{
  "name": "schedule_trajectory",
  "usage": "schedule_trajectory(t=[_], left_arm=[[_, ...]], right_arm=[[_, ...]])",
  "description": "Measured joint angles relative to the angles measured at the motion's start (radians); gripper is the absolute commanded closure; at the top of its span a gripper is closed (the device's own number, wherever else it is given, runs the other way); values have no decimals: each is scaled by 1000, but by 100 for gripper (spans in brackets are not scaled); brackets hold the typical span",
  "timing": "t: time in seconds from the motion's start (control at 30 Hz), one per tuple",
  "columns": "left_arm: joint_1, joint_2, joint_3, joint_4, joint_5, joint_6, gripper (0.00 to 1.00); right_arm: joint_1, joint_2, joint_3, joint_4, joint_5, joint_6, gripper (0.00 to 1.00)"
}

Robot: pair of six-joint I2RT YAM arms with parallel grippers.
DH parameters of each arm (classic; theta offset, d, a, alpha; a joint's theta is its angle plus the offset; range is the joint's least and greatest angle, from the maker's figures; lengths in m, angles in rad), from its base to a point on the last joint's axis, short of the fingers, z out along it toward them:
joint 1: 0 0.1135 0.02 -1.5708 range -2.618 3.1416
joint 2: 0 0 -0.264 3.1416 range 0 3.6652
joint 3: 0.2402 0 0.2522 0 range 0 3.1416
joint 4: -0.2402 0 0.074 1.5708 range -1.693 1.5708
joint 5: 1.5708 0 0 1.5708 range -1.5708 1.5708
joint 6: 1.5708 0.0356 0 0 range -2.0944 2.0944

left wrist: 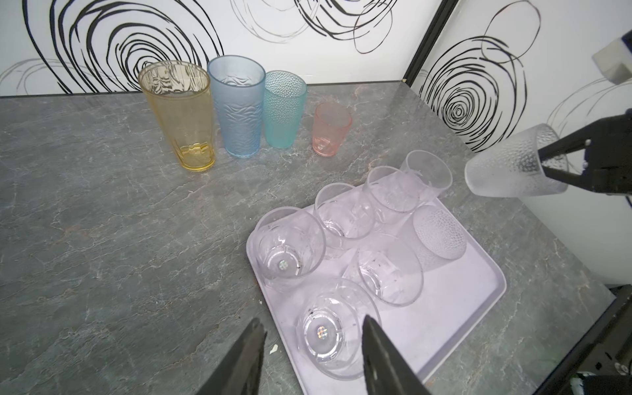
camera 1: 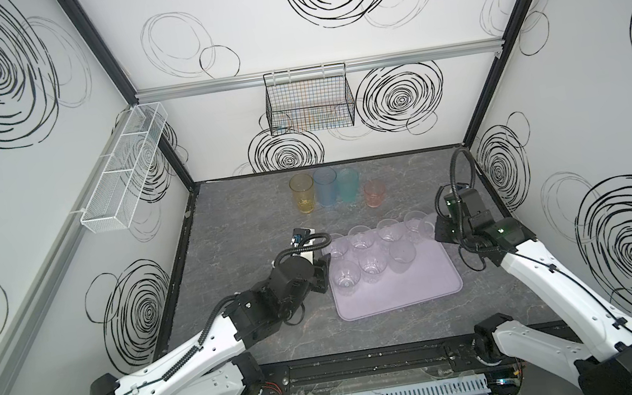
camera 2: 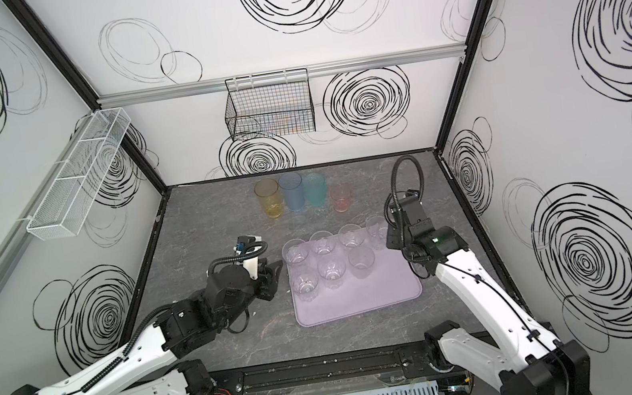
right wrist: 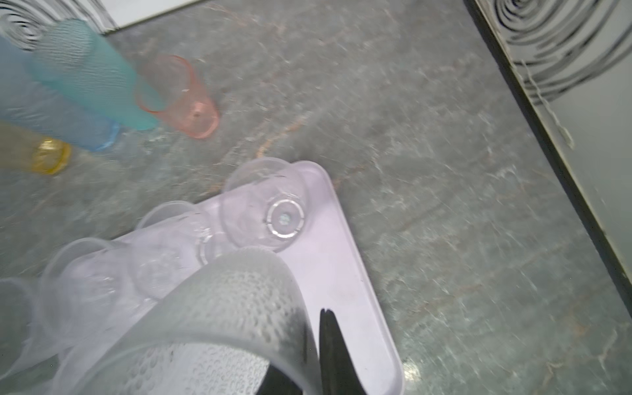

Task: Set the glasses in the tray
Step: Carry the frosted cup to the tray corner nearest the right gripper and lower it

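Tray (camera 1: 403, 291) carries seven colourless glasses (camera 1: 374, 268), upright in two tight rows on its far half, so the near half is free. Right gripper (left wrist: 550, 160) pinches the frosted glass (left wrist: 509, 167) by the rim wall, one finger inside, tilted above the tray's far right corner; probably headed for a gap there. Left gripper (left wrist: 313, 328) stands open at the tray's left edge, flanking the near-left glass (left wrist: 325, 307), gripping nothing. Amber glass (left wrist: 178, 113), blue glass (left wrist: 237, 106), teal glass (left wrist: 284, 109) and pink glass (left wrist: 331, 130) wait along the bench's far edge.
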State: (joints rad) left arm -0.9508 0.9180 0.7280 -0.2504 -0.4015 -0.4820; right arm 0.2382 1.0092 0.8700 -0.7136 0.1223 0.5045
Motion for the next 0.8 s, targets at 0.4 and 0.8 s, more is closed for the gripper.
schedule_trajectory(t=[0.4,0.8], left_arm=[[75,34,-124,112,51,-27,49],[129,57,-199,183,109,-43,49]], right_arm=[[-55,189,-93,53,-64,-3,90],[-54,284,-98,85,-81,23,86]])
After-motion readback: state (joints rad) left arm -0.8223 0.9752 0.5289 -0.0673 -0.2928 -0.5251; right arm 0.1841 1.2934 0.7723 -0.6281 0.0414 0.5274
